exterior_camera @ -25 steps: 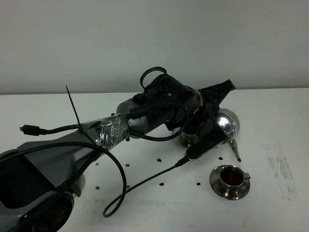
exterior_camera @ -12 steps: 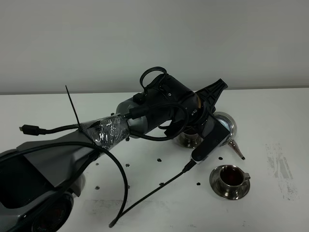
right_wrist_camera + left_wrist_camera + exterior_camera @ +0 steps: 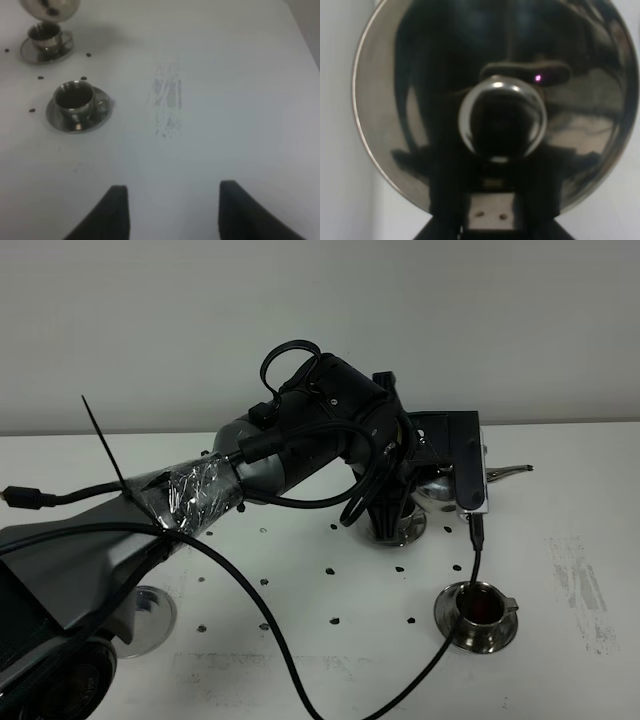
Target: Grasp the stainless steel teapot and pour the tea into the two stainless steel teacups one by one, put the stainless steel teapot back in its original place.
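Since the earlier frames the left arm has swung back from the near cup [image 3: 479, 607]; the teapot [image 3: 440, 483] has gone from a downward tilt to roughly level, its spout [image 3: 508, 471] now pointing toward 3 o'clock instead of down at that cup. No stream leaves the spout. The teapot is held clear of the bench [image 3: 560, 660], above the far cup [image 3: 400, 523], which the arm largely hides in the high view. The left gripper [image 3: 415, 455] is at the teapot's handle side, closed on the teapot and holding it up. The left wrist view is filled by the lid [image 3: 420, 125] and knob [image 3: 502, 120]. The near cup, at 5 o'clock from the teapot, sits on its saucer [image 3: 452, 630] and holds reddish-brown tea [image 3: 480, 609]. A bare saucer [image 3: 148, 612] lies at 8 o'clock, well apart. The right gripper [image 3: 170, 210] hangs over bare bench, fingers spread, holding nothing.
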Available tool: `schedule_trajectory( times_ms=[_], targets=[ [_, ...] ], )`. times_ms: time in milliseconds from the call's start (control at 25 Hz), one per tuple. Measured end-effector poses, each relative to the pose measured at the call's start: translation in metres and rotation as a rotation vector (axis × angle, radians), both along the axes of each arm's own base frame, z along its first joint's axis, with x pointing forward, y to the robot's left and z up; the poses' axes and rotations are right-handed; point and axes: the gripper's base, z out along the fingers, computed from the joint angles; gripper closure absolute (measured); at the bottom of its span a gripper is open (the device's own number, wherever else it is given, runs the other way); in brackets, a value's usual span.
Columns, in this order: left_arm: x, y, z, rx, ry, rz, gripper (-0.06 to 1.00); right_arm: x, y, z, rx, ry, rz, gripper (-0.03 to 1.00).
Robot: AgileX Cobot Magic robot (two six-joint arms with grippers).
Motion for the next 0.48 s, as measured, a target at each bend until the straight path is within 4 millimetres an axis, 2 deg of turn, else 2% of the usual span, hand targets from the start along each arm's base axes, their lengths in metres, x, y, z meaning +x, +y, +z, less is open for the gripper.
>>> schedule_trajectory(
  times_ms=[200,480],
  targets=[
    [-0.007,0.010,-0.006,-0.029,0.175,0.243,0.69,0.000,0.000,0.000,0.000,0.000,0.000,0.54],
    [-0.018,0.021,-0.011,0.029,0.319,0.388,0.69,0.000,0.000,0.000,0.000,0.000,0.000,0.54]
  ],
)
